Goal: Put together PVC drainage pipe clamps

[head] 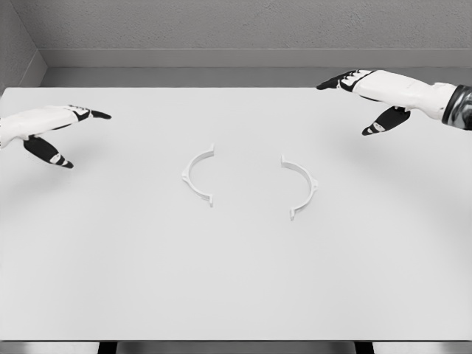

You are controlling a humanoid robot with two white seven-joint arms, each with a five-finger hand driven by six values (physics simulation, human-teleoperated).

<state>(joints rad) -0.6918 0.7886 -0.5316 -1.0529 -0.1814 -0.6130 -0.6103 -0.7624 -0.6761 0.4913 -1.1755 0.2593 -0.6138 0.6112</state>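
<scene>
While both arms hover over the white worktop (236,295), two clamp halves lying flat near its middle, apart from each other and untouched.

Left hand (51,133): coming in from the left edge, fingers spread and relaxed, thumb hanging down, holding nothing. Black fingertips pointing toward the middle of the worktop.

Right hand (369,99): coming in from the upper right, also wide, fingers stretched forward, thumb pointing down, empty.

Left clamp half (196,175): a thin white half ring, well apart from the left hand, to the inner side of it and a little nearer to the robot. Curved back turned toward the left hand, open side facing the other half.

Right clamp half (301,187): same shape, mirrored, well apart from the right hand, nearer to the robot than it and toward the middle. Open side facing the first half, with a clear gap between the two, so not joined yet. Small tabs visible at the ends of each half.
</scene>
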